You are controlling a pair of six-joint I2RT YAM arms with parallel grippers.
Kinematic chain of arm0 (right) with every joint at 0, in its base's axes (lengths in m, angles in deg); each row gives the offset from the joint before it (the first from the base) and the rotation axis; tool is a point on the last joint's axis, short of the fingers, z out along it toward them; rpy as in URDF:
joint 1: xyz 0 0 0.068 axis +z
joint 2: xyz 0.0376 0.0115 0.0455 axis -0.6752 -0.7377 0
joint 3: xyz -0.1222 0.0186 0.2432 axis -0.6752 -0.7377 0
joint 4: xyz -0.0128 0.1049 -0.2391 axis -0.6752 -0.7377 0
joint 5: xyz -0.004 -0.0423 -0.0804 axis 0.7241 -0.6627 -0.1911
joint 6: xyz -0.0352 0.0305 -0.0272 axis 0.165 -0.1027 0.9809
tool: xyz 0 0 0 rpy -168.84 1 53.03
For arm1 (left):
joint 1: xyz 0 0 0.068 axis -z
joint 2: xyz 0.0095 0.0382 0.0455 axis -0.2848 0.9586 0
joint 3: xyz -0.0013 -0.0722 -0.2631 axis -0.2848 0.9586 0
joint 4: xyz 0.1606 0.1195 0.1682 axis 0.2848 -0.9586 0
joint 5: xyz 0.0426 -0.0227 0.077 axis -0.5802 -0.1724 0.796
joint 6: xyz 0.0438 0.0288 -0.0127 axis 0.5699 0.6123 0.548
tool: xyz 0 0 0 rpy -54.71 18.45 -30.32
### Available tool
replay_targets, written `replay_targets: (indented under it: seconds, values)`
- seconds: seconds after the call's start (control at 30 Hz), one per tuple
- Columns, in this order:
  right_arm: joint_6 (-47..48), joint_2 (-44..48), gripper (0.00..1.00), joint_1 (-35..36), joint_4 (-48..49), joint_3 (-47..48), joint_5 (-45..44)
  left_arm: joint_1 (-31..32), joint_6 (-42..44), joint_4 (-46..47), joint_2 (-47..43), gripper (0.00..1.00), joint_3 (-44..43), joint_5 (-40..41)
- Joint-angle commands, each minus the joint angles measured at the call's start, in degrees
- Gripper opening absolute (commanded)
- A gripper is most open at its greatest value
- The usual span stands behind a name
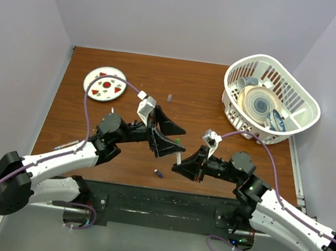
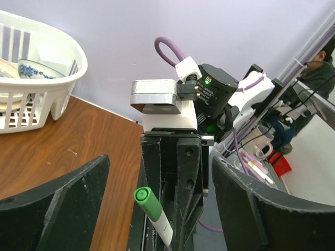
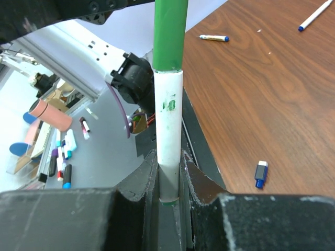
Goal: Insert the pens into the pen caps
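Observation:
My right gripper is shut on the lower end of a white-barrelled pen and holds it upright above the table's near edge. A green cap sits on the pen's top end. My left gripper is open, and its two fingers flank that green cap without touching it. In the top view the left gripper meets the right gripper at the capped pen. A blue cap lies on the table nearby, also seen from above. A dark grey cap lies farther back.
Two more pens lie on the table in the right wrist view, one short and one at the far edge. A round plate sits at the back left. A white basket with dishes stands at the back right.

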Motion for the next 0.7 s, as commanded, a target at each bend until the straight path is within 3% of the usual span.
replay_targets:
  seconds: [0.0,0.23,0.53,0.63,0.67]
  values:
    - [-1.28,-0.61,0.0,-0.15,3.54,2.63,2.31,-0.23,1.56,0.67,2.62,0.79,-2.84,-3.82]
    - [-2.07,-1.14,0.0,-0.15,5.21,1.93,3.19,-0.23,-2.83,7.43,5.52,0.51,-1.96,-4.26]
    - [-2.51,-0.61,0.0,-0.15,5.83,0.87,3.11,-0.23,-8.1,14.39,8.25,0.34,-1.17,-6.46]
    - [-2.51,-0.87,0.0,-0.15,6.09,0.7,3.11,-0.23,-9.86,16.31,8.43,0.17,-0.55,-6.46]
    - [-2.69,-0.79,0.0,-0.06,6.27,0.7,3.11,-0.23,-10.39,17.11,8.52,0.04,0.14,-6.37]
